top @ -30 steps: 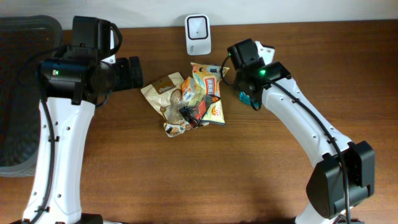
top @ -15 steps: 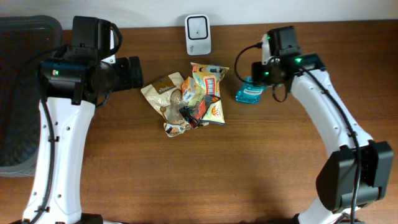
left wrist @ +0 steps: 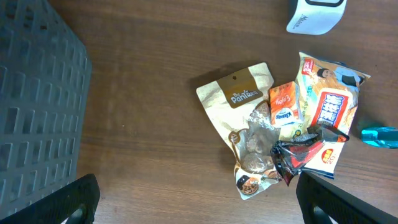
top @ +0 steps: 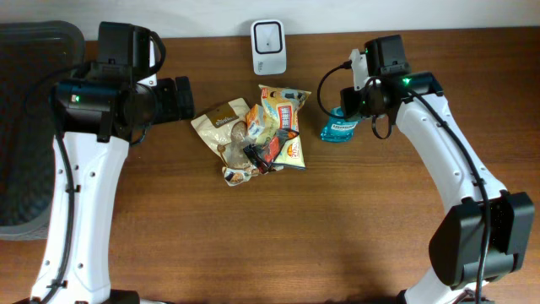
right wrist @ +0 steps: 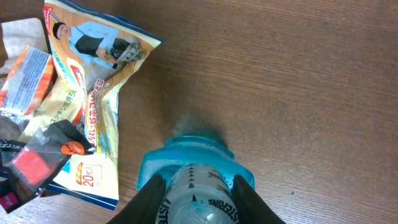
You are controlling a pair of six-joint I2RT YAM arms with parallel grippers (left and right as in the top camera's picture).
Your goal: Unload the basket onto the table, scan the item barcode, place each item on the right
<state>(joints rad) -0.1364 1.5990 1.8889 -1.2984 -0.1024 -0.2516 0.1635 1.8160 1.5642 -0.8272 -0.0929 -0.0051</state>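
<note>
one teal mouthwash bottle [right wrist: 186, 160] is the item to scan. it is at the table [top: 337, 236] just right of the snack pile [top: 253, 139], toward the back edge. the right gripper [right wrist: 198, 190] straddles its clear cap, with one of its fingers [right wrist: 154, 198] tight along each side. i cannot tell whether they squeeze it or merely flank it, nor whether its far end rests on the wood. the left gripper [left wrist: 198, 186] is spread wide and empty, hanging left of the pile.

by its look the bottle is rigid plastic with liquid inside, so probably weighty for its size. it also looks smooth (likely to twist or slide in a light pinch). the body below the neck seems the best hold, rather than the cap. the label face, where the barcode may be, should stay uncovered.

the scanner [top: 268, 36] stands at the back edge, left of the bottle, with bare wood between them. the yellow snack bag [top: 287, 118] juts close to that path. open table lies in front and to the right, and the dark basket [top: 25, 127] is well apart at far left.
</note>
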